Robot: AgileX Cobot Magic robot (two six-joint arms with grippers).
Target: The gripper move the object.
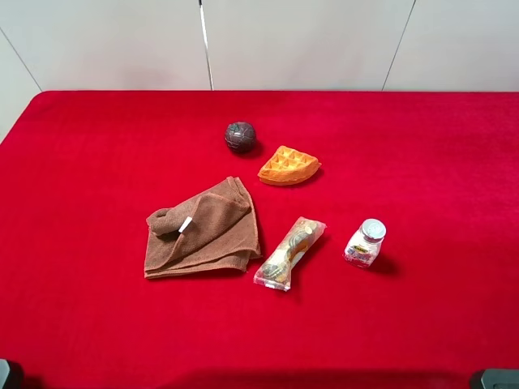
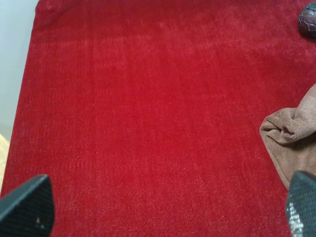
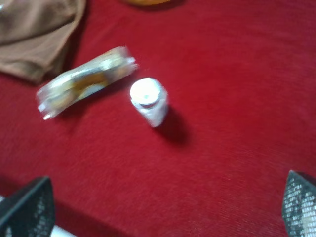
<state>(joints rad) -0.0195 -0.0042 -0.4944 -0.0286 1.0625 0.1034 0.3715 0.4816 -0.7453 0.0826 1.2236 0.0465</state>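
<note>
The object, a small dark brown ball (image 1: 240, 136) with a panelled surface, rests on the red cloth toward the back, just left of the orange waffle piece (image 1: 288, 165). Its edge also shows in the left wrist view (image 2: 308, 19). My left gripper (image 2: 163, 212) is open and empty, low over bare red cloth, well short of the ball. My right gripper (image 3: 163, 210) is open and empty, with the small jar (image 3: 148, 101) ahead of it. In the high view only dark corners of the arms show, at the bottom left (image 1: 8, 375) and bottom right (image 1: 495, 378).
A crumpled brown towel (image 1: 203, 229) lies left of centre and also shows in the left wrist view (image 2: 294, 138). A clear snack packet (image 1: 289, 253) lies beside it. A silver-capped jar (image 1: 366, 242) stands to the right. The red cloth (image 1: 97, 146) ends at a pale wall behind.
</note>
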